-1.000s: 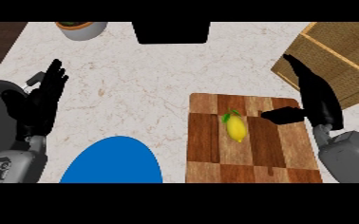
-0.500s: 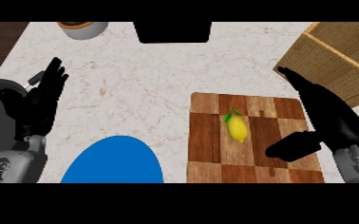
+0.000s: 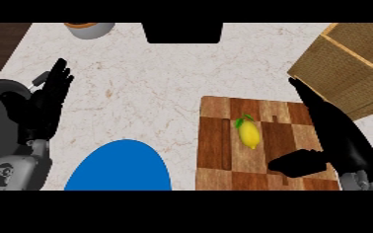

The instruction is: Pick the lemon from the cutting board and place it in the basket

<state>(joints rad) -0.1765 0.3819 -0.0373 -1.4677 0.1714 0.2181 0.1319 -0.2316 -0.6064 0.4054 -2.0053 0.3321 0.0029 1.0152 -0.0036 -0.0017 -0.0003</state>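
From my head view, looking steeply down, the counter (image 3: 160,79) is a pale, cream-white stone with faint brownish veins running through it. On its right side lies the cutting board (image 3: 218,143), a rectangular slab made of wooden blocks in a checkered pattern, dark reddish-brown squares alternating with lighter tan ones.

The lemon (image 3: 249,134) rests on the cutting board near its middle. It is a smooth yellow oval, standing lengthwise in the view, with a small green leaf at its upper end. Nothing touches it.

My right hand (image 3: 331,138) comes in from the lower right, matte black, lying over the board's right part. Its fingers are stretched out straight, pointing up toward the basket, and the thumb juts out to the left, its tip near the lemon's lower end but apart from it. The hand is spread and grasps nothing.

The basket (image 3: 342,64) sits at the upper right corner, a boxy shape with a coarse woven tan texture and a lighter rim, cut off by the view's edge.

My left hand (image 3: 47,98) rests at the left edge, black fingers straight and pointing up, empty, above its grey forearm.

A round blue plate (image 3: 120,170), flat and glossy, shows at the bottom. A grey pot (image 3: 91,29) with an orange rim sits at the top left, and a dark trapezoid object (image 3: 182,32) at the top centre.
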